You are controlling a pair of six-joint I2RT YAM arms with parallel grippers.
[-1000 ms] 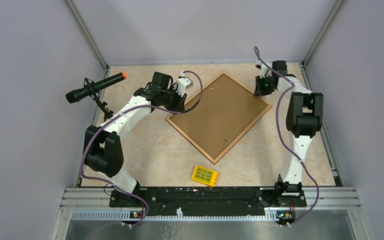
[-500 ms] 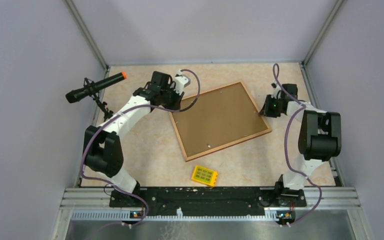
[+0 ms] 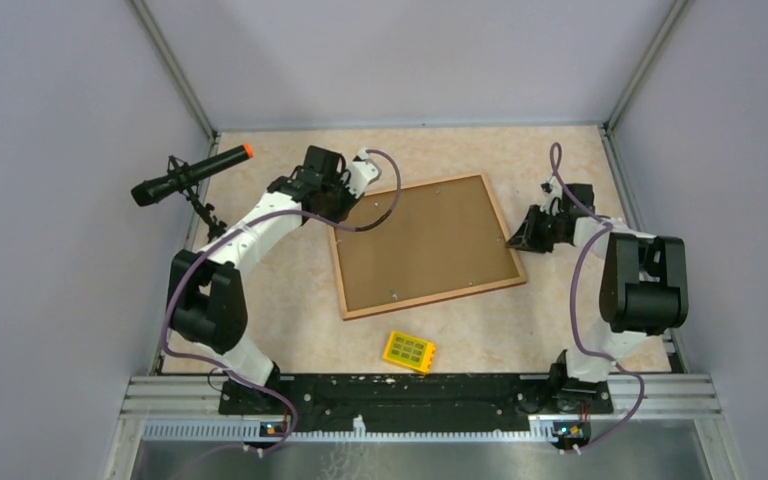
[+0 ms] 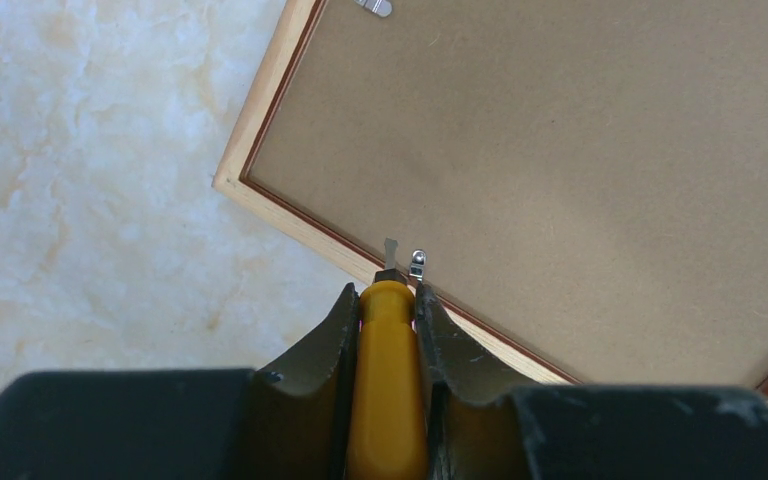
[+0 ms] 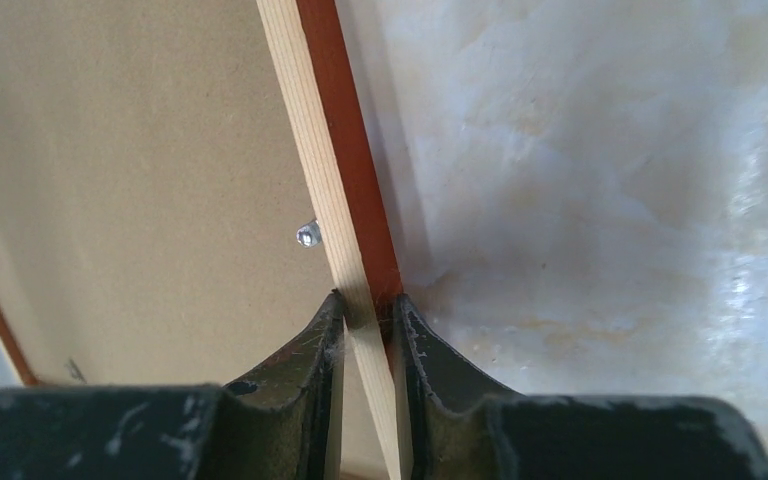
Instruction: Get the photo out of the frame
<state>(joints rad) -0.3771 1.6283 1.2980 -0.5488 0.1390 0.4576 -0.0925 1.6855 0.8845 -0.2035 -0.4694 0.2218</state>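
Note:
The frame [image 3: 420,245] lies face down mid-table, its brown fibreboard back up inside a light wood rim. The photo is hidden beneath that back. My left gripper [image 3: 346,203] is at the frame's far left edge, shut on a yellow-handled tool [image 4: 390,380]. The tool's metal tip rests by a small metal clip [image 4: 417,262] on the frame's rim [image 4: 290,215]. My right gripper [image 3: 513,240] is at the frame's right edge. In the right wrist view that gripper [image 5: 368,300] is shut on the light wood rim [image 5: 335,180], beside another clip [image 5: 308,235].
A small yellow block [image 3: 409,351] lies near the front, below the frame. A black microphone [image 3: 188,175] on a stand is at the far left. Grey walls close in the table on three sides.
The frame has turned clockwise from a diamond pose to nearly square with the table. My right gripper came nearer along with the frame's right edge. The left gripper moved a little.

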